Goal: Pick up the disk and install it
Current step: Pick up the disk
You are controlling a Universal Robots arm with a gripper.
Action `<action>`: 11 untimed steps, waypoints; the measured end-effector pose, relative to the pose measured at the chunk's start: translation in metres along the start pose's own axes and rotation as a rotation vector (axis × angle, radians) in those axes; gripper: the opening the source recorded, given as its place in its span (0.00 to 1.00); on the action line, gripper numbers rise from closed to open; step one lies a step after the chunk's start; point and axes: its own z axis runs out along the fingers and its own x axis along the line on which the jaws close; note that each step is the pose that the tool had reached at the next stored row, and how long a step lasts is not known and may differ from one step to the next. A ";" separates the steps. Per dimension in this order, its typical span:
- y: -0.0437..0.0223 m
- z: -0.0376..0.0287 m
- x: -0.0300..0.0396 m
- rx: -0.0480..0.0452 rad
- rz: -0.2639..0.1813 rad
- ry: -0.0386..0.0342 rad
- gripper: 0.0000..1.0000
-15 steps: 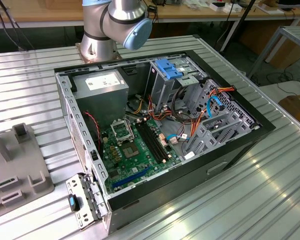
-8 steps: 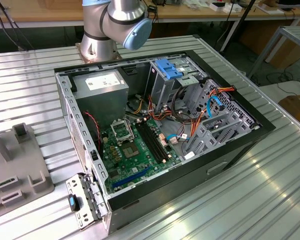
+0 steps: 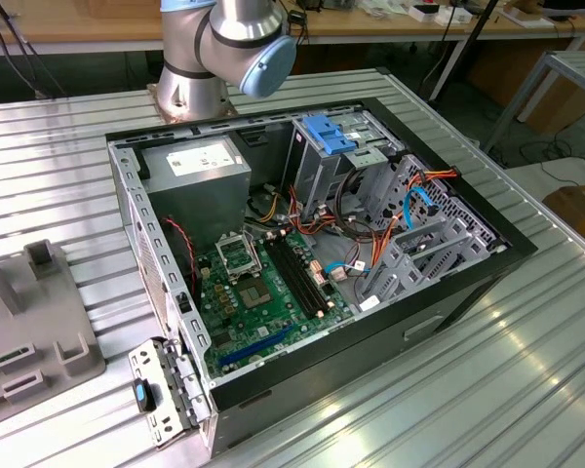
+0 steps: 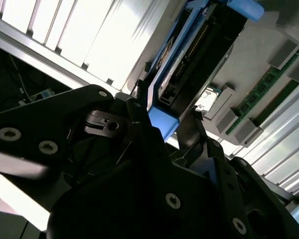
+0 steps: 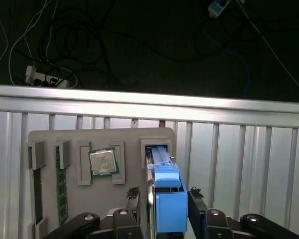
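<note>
The disk (image 5: 169,209) is a grey drive in a bright blue carrier frame, standing on edge between my gripper's (image 5: 163,195) black fingers (image 5: 133,196), which are still part open around it. In the second wrist view the disk (image 4: 164,89) runs away from the gripper (image 4: 164,117), blue corner between the fingertips. Its far end stands in the slot (image 5: 157,149) of the grey holder plate (image 5: 50,137). In the exterior view that plate (image 3: 49,331) lies at the left. The open computer case (image 3: 507,244) lies in the middle of the table.
The holder plate also carries a processor chip (image 5: 103,162) and memory sticks (image 5: 61,184). Beyond it the ribbed metal table ends, with cables on the dark floor (image 5: 65,50). Inside the case stand a blue-topped drive cage (image 3: 329,134), a power supply (image 3: 197,166) and the motherboard (image 3: 263,292). The arm's base (image 3: 214,49) is behind the case.
</note>
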 end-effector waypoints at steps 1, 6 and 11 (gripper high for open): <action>0.0000 0.0000 0.0000 0.0001 0.000 0.0000 0.51; 0.0000 0.0000 0.0000 0.0000 0.001 0.0000 0.37; 0.0000 0.0000 0.0000 0.0000 0.002 0.0000 0.37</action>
